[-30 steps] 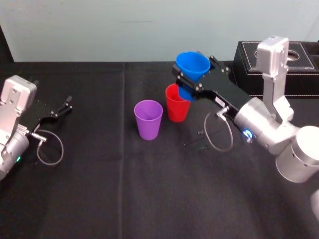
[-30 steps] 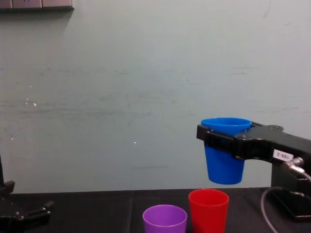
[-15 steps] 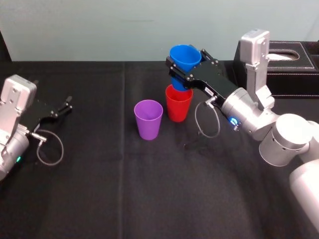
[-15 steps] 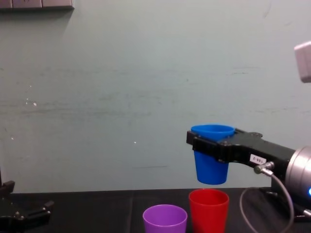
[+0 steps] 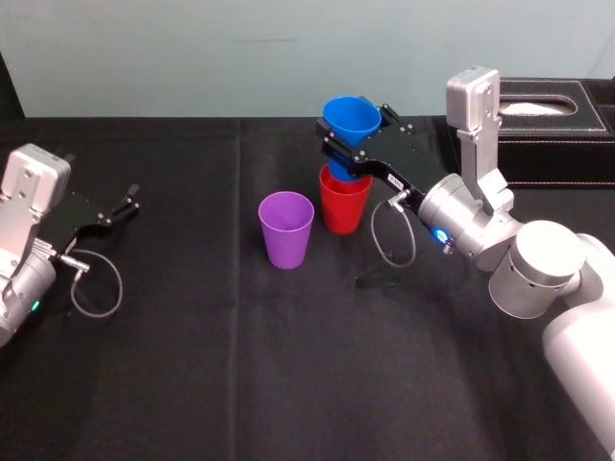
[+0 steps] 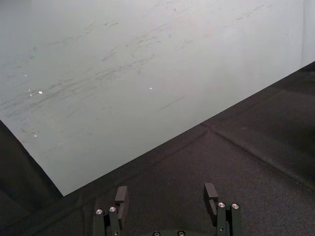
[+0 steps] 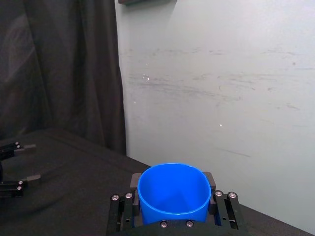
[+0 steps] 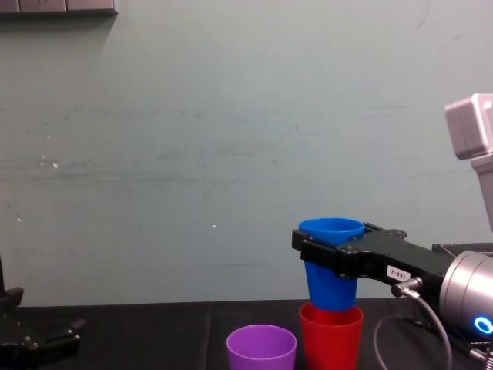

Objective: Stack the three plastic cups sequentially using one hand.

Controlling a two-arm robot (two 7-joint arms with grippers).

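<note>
My right gripper (image 5: 354,140) is shut on the blue cup (image 5: 350,117), its black fingers clamped on either side just under the rim. The cup stays upright directly over the red cup (image 5: 343,206), which stands on the black table. In the chest view the blue cup (image 8: 331,284) has its base just at the mouth of the red cup (image 8: 331,339). The purple cup (image 5: 286,230) stands alone to the left of the red one. The right wrist view looks into the blue cup (image 7: 172,194) between the fingers. My left gripper (image 5: 128,204) rests open at the table's left side.
A black box with white stitching (image 5: 553,130) sits at the back right, behind my right arm. A cable (image 5: 394,240) loops under the right wrist. The black cloth (image 5: 240,365) covers the table, and a pale wall stands behind it.
My right gripper has carried the blue cup to the left and downward, from high beside the red cup to right over it, with its base now at the red cup's rim. The left arm has not moved.
</note>
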